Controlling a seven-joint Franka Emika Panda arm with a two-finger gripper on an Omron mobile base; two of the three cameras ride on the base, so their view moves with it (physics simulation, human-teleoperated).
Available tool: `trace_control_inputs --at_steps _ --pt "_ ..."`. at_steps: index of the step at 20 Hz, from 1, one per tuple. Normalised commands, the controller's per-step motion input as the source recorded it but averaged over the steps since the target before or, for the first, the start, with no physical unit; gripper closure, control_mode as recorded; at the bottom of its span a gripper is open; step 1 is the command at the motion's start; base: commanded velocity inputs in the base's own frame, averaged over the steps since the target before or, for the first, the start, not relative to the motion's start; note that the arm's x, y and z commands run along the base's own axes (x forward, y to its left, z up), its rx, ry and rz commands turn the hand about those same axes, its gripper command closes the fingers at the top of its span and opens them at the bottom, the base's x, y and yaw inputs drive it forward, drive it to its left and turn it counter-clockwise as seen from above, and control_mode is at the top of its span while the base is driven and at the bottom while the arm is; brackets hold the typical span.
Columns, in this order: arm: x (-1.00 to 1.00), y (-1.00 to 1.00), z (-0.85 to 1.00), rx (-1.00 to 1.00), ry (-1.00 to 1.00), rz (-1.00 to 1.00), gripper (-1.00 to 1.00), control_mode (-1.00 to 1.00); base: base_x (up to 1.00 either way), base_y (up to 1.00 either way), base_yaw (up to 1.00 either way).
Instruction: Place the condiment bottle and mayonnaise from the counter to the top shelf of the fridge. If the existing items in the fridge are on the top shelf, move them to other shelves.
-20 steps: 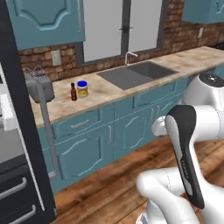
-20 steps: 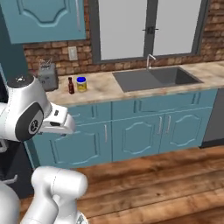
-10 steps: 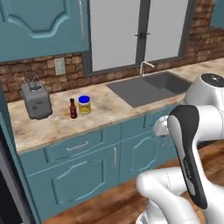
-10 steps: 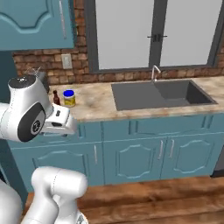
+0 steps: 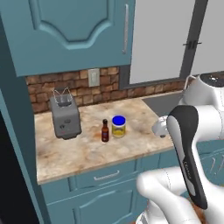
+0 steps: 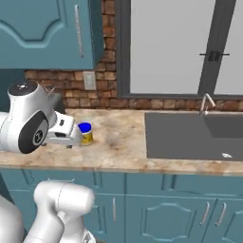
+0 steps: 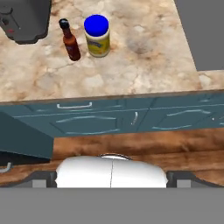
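The condiment bottle, slim and dark with a black cap, stands on the marbled counter. Just to its right is the mayonnaise, a squat jar with a blue lid. Both appear in the hand view, the condiment bottle left of the mayonnaise. In the right base view the mayonnaise peeks out beside my arm, which covers the bottle. My gripper hangs off the counter's front, well short of both, and its dark fingertips stand wide apart with nothing between them. The fridge's shelves are out of view.
A grey toaster stands left of the bottle against the brick wall. The sink with its faucet lies to the right. Teal drawers run under the counter, and wall cabinets hang above.
The whole scene has shifted because the base drove left and closer to the counter. Bottle and jar now sit larger and nearer the middle, and the sink has slid right.
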Motion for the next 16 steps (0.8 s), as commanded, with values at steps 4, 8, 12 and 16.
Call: trace_control_inputs --at_steps 4,8,12,16 --pt "0.0 0.0 0.0 0.0 0.0 0.0 -1.0 1.0 0.39 -0.13 0.18" --pt "0.0 0.0 0.0 0.0 0.0 0.0 -1.0 1.0 -0.02 -0.25 0.31" --pt "0.0 0.0 0.0 0.0 0.0 0.0 -1.0 1.0 0.02 0.0 0.0" --pt "0.18 -0.05 0.0 0.0 0.0 0.01 -1.0 -1.0 0.32 -0.01 0.0"
